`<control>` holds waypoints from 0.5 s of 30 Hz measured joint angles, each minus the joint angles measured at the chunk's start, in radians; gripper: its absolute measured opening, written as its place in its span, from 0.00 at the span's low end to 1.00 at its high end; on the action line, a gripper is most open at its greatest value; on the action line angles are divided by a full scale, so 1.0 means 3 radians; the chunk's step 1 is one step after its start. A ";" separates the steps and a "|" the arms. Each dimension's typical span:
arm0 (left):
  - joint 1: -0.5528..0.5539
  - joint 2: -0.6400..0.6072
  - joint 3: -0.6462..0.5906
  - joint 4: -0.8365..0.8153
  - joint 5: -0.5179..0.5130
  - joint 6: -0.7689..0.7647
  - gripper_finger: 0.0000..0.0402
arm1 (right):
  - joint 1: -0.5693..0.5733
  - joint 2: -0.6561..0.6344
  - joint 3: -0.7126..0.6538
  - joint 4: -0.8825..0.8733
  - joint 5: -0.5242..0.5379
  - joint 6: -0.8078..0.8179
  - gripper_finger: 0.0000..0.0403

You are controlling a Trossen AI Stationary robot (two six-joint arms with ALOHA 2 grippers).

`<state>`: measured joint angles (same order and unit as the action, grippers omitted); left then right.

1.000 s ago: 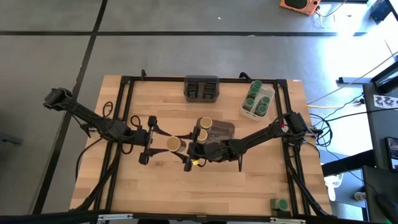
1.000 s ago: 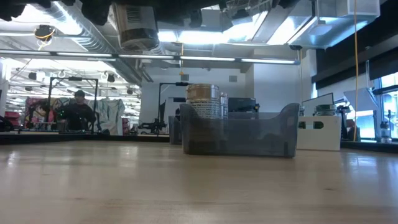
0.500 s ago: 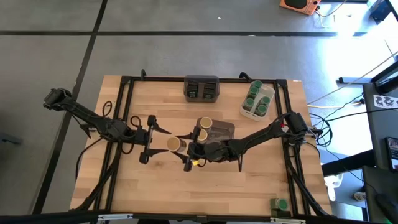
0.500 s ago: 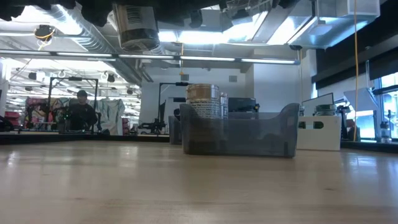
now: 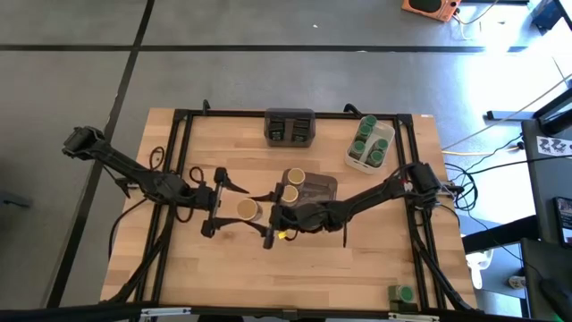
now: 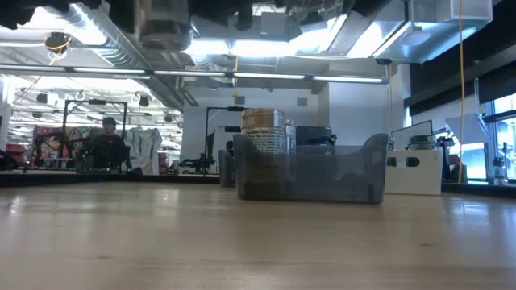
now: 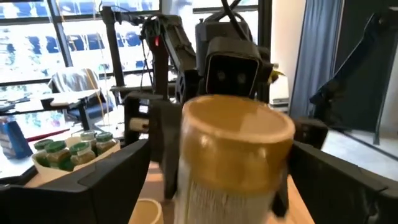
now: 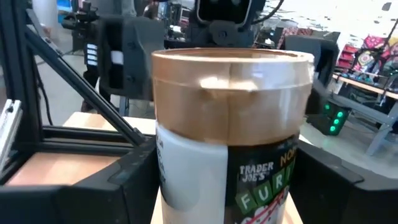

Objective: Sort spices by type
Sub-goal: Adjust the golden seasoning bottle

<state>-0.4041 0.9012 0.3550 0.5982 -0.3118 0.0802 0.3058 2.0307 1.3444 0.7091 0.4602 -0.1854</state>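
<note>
A tan-lidded spice jar [image 5: 248, 209] is upright at mid-table, between the two grippers. The right gripper [image 5: 271, 217] has its jaws closed on the jar's sides; the left gripper [image 5: 221, 192] faces it from the left with jaws spread wide, fingers [image 7: 93, 180] clear of the jar on either side. Just right, a grey bin [image 5: 323, 186] holds two more tan-lidded jars [image 5: 294, 178]. Farther off sit a bin of dark tins [image 5: 290, 127] and a white tray of green-lidded jars [image 5: 369, 143].
</note>
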 joint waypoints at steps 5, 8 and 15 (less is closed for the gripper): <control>0.0004 0.0243 0.0001 0.0105 -0.0019 -0.0013 0.91 | -0.0023 0.0120 0.0101 -0.0032 -0.0029 -0.0020 0.70; 0.0006 0.0366 0.0001 0.0262 -0.0033 -0.0008 0.90 | -0.0040 0.0121 0.0122 0.0011 -0.0029 -0.0023 0.70; 0.0004 0.0401 0.0001 0.0299 -0.0045 0.0041 0.77 | -0.0037 0.0121 0.0124 -0.0006 0.0006 0.0004 0.70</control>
<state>-0.4030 1.0214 0.3553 0.6880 -0.3252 0.0925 0.2947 2.0670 1.3815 0.7074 0.4619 -0.1842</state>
